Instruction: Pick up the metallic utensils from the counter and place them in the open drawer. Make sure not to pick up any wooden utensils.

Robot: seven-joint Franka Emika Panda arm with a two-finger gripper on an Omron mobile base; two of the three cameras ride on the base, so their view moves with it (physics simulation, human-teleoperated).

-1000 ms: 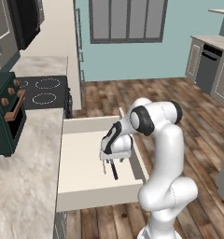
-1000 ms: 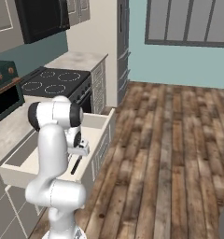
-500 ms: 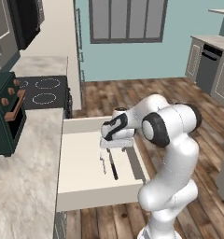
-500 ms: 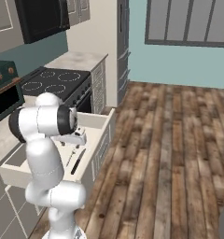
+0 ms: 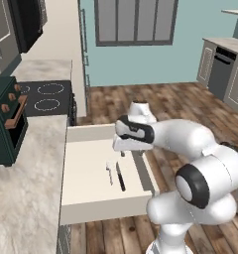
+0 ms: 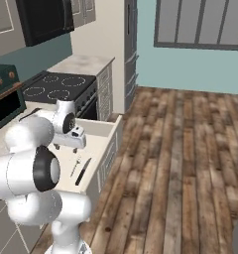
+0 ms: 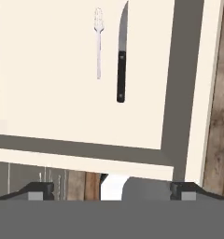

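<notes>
The open drawer (image 5: pixel 86 181) holds both metallic utensils, side by side on its cream floor. The pale silvery fork (image 5: pixel 109 173) lies to the left of the black-handled knife (image 5: pixel 120 176). Both also lie in the drawer (image 7: pixel 48 98) in the hand view, the fork (image 7: pixel 98 44) beside the knife (image 7: pixel 122 58). My gripper (image 5: pixel 127 148) hovers above the drawer's back part, apart from both pieces. It is open (image 7: pixel 111 191), fingertips (image 7: pixel 39 190) wide apart with nothing between them. From the right, the knife (image 6: pixel 84 171) and fork (image 6: pixel 75 166) rest below my hand (image 6: pixel 75 140). The island counter and wooden spoon are out of view.
A marbled wall counter (image 5: pixel 22 188) runs left of the drawer, with a black stovetop (image 5: pixel 44 96) and dark green oven (image 5: pixel 9 124) behind it. A refrigerator (image 6: pixel 131 49) stands further back. Wooden floor (image 6: pixel 190 163) stretches to the right of the drawer front (image 6: pixel 108 156).
My hand has risen from low over the knife and drawn back toward the drawer's rear. The elbow swung out to the right. Knife and fork stay flat in the drawer.
</notes>
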